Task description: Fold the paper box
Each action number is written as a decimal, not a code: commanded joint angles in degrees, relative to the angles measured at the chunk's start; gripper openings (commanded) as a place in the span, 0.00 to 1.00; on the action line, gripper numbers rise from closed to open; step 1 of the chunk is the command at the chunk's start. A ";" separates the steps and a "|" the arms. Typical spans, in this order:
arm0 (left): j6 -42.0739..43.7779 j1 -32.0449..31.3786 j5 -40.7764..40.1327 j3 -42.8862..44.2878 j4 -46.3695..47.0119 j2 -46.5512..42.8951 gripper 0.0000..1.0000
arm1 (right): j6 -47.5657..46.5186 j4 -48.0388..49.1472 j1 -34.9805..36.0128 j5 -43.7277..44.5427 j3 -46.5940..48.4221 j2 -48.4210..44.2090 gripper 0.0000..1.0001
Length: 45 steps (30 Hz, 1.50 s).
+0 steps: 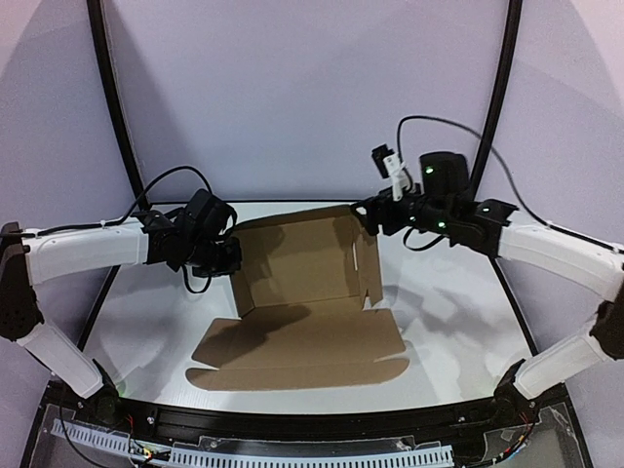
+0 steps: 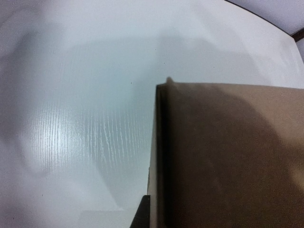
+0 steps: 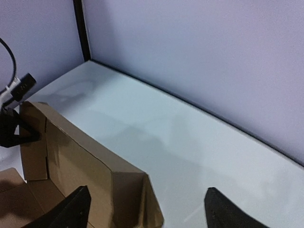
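Note:
The paper box (image 1: 302,263) is brown cardboard standing mid-table, its back and side walls raised and its long front flap lying flat toward me. My left gripper (image 1: 226,258) sits at the box's left wall. In the left wrist view that wall (image 2: 228,156) runs edge-on beside one dark fingertip (image 2: 142,216), with the gripper (image 2: 154,211) shut on the wall and the other finger hidden behind it. My right gripper (image 1: 369,216) hovers at the back right corner. It stands open (image 3: 149,211), with the folded corner (image 3: 137,190) between its spread fingertips (image 3: 76,209), untouched.
The white table (image 1: 458,322) ends at a black-framed back edge (image 3: 199,107), with pale purple walls behind. Black posts (image 1: 109,97) rise at both back corners. A black cable (image 1: 439,122) loops above the right arm. The left arm's wrist (image 3: 12,128) shows past the box's far end.

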 commanded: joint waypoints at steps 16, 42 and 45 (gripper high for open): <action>0.77 0.26 0.15 -1.54 6.49 -3.96 0.01 | 15.30 -5.50 -21.41 -27.86 -10.97 -8.54 0.92; -0.76 0.28 -1.02 -0.82 6.81 -3.28 0.01 | 13.06 2.99 -14.82 -56.66 -7.71 3.35 0.72; -1.23 0.32 -2.83 -0.18 4.99 -2.05 0.01 | 12.16 1.40 -12.00 -50.57 -6.77 3.66 0.66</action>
